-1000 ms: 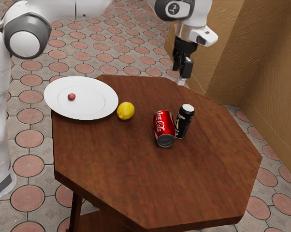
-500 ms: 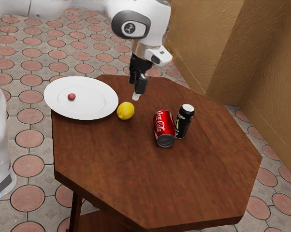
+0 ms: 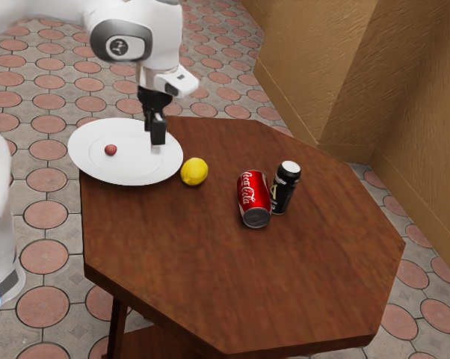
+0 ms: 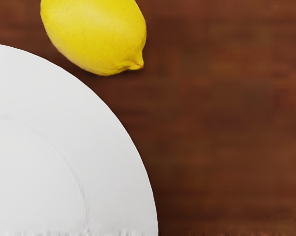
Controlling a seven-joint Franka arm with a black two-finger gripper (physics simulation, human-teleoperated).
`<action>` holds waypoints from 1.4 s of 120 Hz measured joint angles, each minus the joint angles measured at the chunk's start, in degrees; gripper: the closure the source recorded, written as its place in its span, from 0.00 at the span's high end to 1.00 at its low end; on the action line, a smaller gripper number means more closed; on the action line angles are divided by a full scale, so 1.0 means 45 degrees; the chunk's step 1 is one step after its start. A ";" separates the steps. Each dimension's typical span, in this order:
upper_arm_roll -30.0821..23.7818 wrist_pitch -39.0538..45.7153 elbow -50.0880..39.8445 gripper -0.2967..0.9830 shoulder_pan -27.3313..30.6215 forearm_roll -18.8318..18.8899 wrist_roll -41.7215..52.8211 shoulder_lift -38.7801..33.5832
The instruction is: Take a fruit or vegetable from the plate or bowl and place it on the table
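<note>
My gripper (image 3: 157,146) had just swung from beyond the table's far edge to a place over the plate (image 3: 88,166), on the side of it nearest the lemon (image 3: 194,171). The little red fruit (image 3: 111,149) had not stirred; it sat on the plate, toward the exterior view's left, apart from me. Neither the lemon nor the red can (image 3: 253,198) and black can (image 3: 285,187) had shifted.

That move suited the task, as I judged it: the red fruit was the one to take, since the lemon lay already on the table (image 3: 232,288), just beside the plate's rim. Whether I was open or closed I couldn't tell from so small and dark a shape.

The pick was still ahead. I judged that I needed to travel farther across the plate, centre above the fruit and come down gently, for something so small and round might roll if nudged off-centre.
</note>
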 joint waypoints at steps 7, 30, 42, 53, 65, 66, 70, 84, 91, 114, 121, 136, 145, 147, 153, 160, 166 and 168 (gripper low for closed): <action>0.0424 -0.0245 -0.0187 0.77 -0.0036 0.0178 -0.0007 -0.0306; 0.0706 -0.1030 -0.0746 0.77 0.0069 0.0635 -0.0059 -0.1217; 0.1279 -0.1258 -0.1152 0.77 0.0096 0.0655 -0.0082 -0.1490; 0.1507 -0.1405 -0.1316 0.77 0.0100 0.0676 -0.0089 -0.1567; 0.1865 -0.1587 -0.1538 0.77 0.0116 0.0703 -0.0091 -0.1749; 0.1897 -0.1601 -0.1567 0.77 0.0139 0.0708 -0.0091 -0.1773; 0.1993 -0.1653 -0.1661 0.77 0.0232 0.0725 -0.0090 -0.1850; 0.2146 -0.1777 -0.1783 0.77 0.0451 0.0760 -0.0089 -0.1927; 0.2248 -0.1814 -0.1794 0.77 0.0478 0.0775 -0.0089 -0.1916; 0.2631 -0.1800 -0.1780 0.77 0.0458 0.0854 -0.0095 -0.1608; 0.2699 -0.1782 -0.1780 0.77 0.0438 0.0881 -0.0101 -0.1503; 0.2806 -0.1754 -0.1780 0.77 0.0368 0.0905 -0.0124 -0.1341; 0.2888 -0.1743 -0.1780 0.77 0.0415 0.0915 -0.0137 -0.1301; 0.2899 -0.1725 -0.1780 0.77 0.0430 0.0918 -0.0139 -0.1289; 0.2927 -0.1661 -0.1761 0.77 0.0455 0.0931 -0.0143 -0.1213; 0.3062 -0.1590 -0.1699 0.77 0.0477 0.1016 -0.0146 -0.1063; 0.3356 -0.1473 -0.1677 0.77 0.0486 0.1141 -0.0143 -0.0925; 0.3430 -0.1435 -0.1673 0.77 0.0487 0.1183 -0.0143 -0.0890</action>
